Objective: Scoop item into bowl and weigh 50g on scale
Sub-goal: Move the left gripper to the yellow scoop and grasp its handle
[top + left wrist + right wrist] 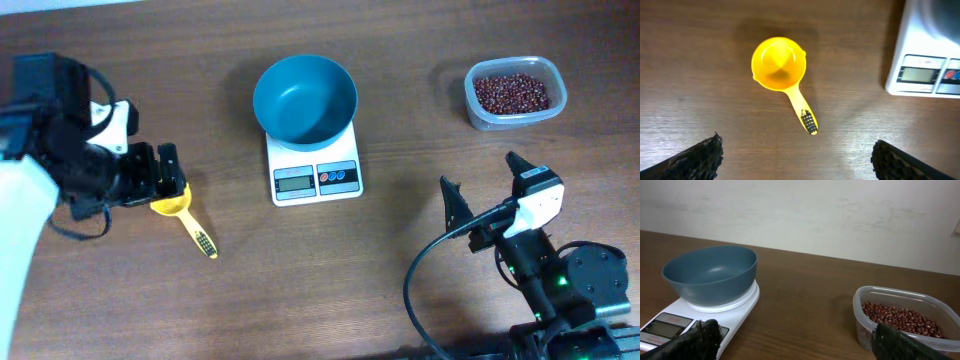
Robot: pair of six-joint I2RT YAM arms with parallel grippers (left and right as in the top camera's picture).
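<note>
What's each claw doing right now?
Left claw: open, empty, over the yellow scoop.
Right claw: open, empty.

Matt wood-grain table [400,120], smooth teal plastic bowl [715,282], glossy yellow plastic scoop [778,64], clear plastic tub [559,98]

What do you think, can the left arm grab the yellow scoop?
Probably yes. The left tool hangs open just above the yellow scoop, which lies alone on the table. Nothing covers it, and the scale sits off to one side.
</note>
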